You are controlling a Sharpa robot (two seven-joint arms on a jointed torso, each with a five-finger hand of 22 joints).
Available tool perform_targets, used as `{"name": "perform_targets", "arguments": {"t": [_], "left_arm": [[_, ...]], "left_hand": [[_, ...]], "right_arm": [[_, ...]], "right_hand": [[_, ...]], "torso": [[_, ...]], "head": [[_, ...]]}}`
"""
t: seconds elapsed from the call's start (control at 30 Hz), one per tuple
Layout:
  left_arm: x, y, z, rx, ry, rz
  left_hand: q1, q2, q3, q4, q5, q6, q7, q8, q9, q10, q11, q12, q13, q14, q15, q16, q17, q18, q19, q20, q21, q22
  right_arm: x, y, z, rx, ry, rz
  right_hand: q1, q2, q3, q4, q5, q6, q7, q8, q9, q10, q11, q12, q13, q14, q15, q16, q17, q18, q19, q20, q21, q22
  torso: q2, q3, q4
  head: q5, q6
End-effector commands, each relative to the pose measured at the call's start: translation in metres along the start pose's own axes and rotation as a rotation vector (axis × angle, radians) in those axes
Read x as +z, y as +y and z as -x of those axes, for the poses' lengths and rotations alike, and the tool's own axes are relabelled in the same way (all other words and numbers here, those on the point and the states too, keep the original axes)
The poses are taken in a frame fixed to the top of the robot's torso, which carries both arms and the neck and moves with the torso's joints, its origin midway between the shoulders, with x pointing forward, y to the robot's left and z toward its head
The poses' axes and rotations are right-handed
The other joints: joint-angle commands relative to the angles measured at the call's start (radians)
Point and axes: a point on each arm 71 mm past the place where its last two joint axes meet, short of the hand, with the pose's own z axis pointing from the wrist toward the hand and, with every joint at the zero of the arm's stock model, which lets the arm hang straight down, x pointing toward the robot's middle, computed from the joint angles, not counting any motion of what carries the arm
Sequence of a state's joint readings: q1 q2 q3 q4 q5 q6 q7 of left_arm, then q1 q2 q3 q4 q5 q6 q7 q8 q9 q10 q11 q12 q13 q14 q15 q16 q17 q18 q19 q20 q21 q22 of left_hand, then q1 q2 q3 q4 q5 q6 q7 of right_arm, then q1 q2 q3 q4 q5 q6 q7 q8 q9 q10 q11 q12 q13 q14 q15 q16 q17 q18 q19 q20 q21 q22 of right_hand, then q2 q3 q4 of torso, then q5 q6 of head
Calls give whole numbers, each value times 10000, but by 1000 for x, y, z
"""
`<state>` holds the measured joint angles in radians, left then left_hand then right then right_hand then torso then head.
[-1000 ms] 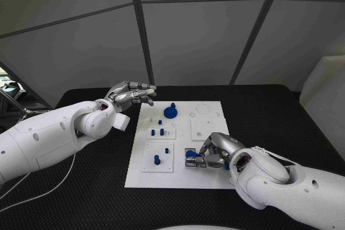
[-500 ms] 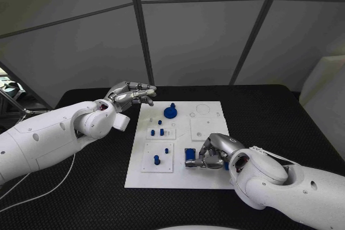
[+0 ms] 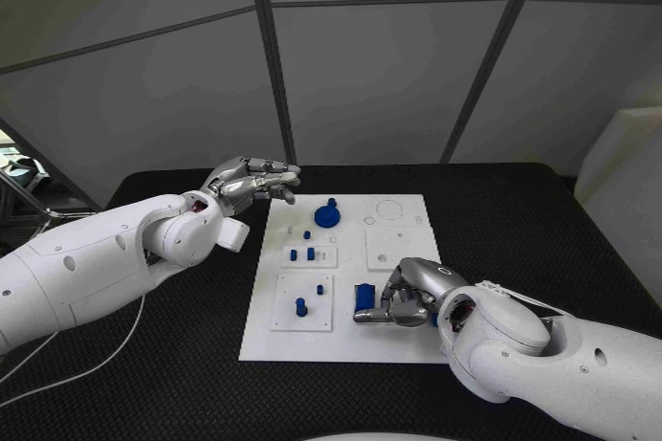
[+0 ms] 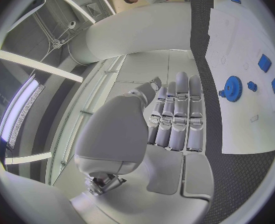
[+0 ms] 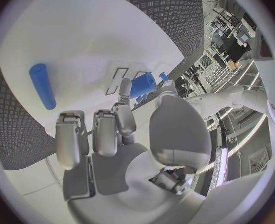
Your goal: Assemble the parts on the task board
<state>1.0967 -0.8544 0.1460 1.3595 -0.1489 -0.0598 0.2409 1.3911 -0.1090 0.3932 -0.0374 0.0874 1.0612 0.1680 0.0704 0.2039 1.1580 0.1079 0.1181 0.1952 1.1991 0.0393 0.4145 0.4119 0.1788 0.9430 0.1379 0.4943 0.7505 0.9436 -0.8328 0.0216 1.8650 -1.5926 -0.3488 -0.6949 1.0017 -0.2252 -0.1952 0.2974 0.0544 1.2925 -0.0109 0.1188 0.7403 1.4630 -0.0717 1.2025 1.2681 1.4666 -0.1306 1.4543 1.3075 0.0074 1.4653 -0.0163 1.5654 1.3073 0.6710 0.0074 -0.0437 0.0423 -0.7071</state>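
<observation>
The right robot hand (image 3: pixel 402 296) has barely moved over the task board (image 3: pixel 400 347).

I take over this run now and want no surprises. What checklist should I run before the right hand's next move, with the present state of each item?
1. Right hand is at the blue block near the front of the task board: ok.
2. Firm hold on the block: cannot tell; fingers hide the contact.
3. Left hand is off the board's far left corner, holding nothing: ok.
4. Blue gear stands on the board apart from both hands: ok.
5. Blue cylinder lies loose on the board: ok.
</observation>
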Motion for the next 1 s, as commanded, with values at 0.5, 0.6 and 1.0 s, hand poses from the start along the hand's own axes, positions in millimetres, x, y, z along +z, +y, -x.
{"name": "perform_targets", "arguments": {"t": [0.5, 0.6, 1.0], "left_arm": [[1, 0, -1, -66, 115, 25], [0, 0, 0, -62, 107, 39], [0, 1, 1, -56, 112, 105]], "left_hand": [[-24, 57, -55, -1, -21, -84, 15, -57, 7, -106, 7, -42, -10, 53, 9, -59, -10, 21, 30, 67, -58, -18], [-24, 57, -55, -1, -21, -84, 15, -57, 7, -106, 7, -42, -10, 53, 9, -59, -10, 21, 30, 67, -58, -18], [13, 73, -45, -32, -3, -108, 24, -58, 6, -127, 12, -50, -14, 54, 10, -90, -8, 23, 35, 67, -73, -32]], "right_arm": [[1, -6, 5, -16, -386, -46], [0, -8, 4, -163, -250, -44], [-1, -8, 1, -425, 311, 142]], "right_hand": [[692, 1150, 813, -89, -36, 72, -13, -86, 201, 95, -57, 102, 155, 642, -48, 66, 663, -74, 1055, -64, 54, 2635], [1442, 1101, 872, -339, -36, 72, -12, -112, 254, 96, -53, 88, 162, 641, -55, 64, 666, -74, 1055, -67, 54, 2635], [2338, 888, 680, -913, -41, 43, 31, -183, 343, 72, -16, 15, 143, 630, -43, 34, 635, -74, 1055, -61, 54, 2635]], "torso": [[1, 4, 0], [4, 4, -1], [-8, -2, 1]], "head": [[-9, -6], [-9, -12], [-42, -18]]}}
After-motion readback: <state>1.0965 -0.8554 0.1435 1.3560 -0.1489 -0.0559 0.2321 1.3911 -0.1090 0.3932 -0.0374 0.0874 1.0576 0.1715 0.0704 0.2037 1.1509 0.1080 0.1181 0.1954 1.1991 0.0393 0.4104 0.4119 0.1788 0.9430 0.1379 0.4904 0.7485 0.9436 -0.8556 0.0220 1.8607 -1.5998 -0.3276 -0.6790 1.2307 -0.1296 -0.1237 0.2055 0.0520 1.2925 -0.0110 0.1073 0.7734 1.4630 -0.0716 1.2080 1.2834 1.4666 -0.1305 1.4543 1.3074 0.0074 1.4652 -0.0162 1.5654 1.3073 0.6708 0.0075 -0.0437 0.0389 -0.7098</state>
